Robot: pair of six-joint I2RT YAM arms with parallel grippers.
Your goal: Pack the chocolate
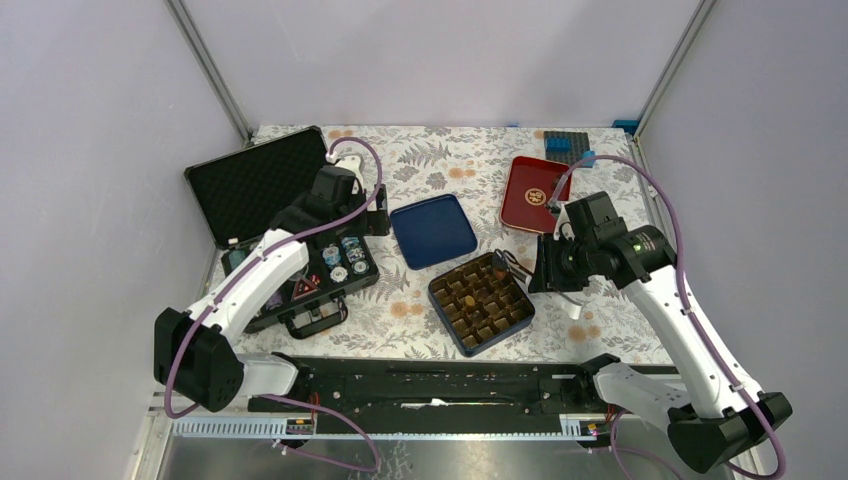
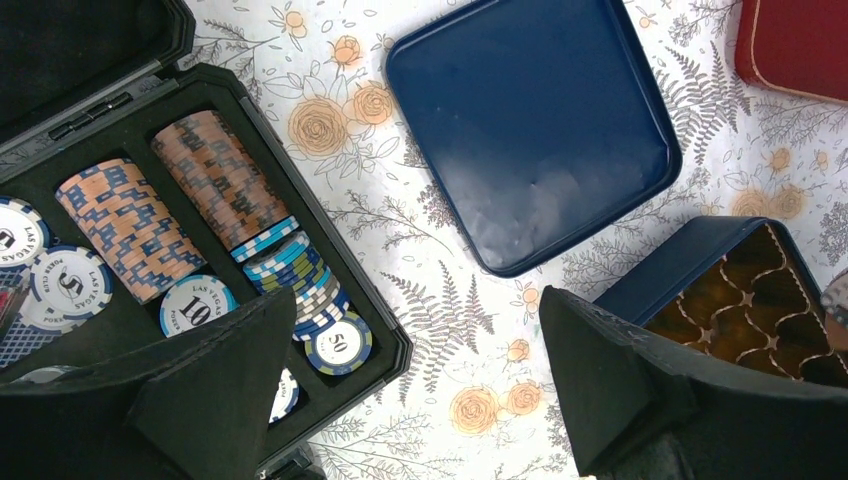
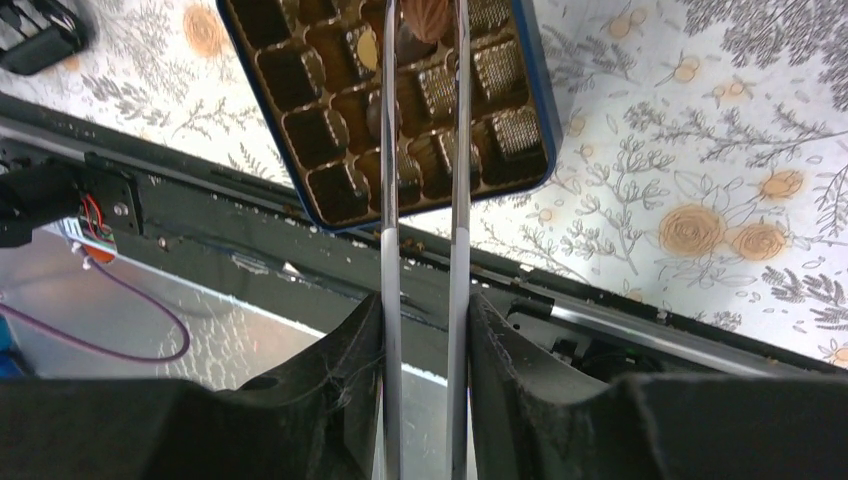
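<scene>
My right gripper (image 3: 425,300) is shut on a pair of metal tongs (image 3: 460,150), which reach out over the blue box (image 3: 535,110) with its brown grid insert. Between the tongs' tips, at the top edge of the right wrist view, sits a brown oval chocolate (image 3: 428,14). Several chocolates (image 3: 500,70) lie in the compartments, while other cells are empty. From above, the box (image 1: 480,302) is at table centre with the right gripper (image 1: 545,268) just to its right. My left gripper (image 2: 420,300) is open with nothing between its fingers, over the corner of the poker chip case (image 2: 330,250).
The box's blue lid (image 1: 432,230) lies upside down behind the box. A red tin (image 1: 535,193) sits at the back right, with blue bricks (image 1: 565,147) behind it. The open black poker chip case (image 1: 300,270) fills the left side. The arms' black base rail (image 1: 430,380) runs along the near edge.
</scene>
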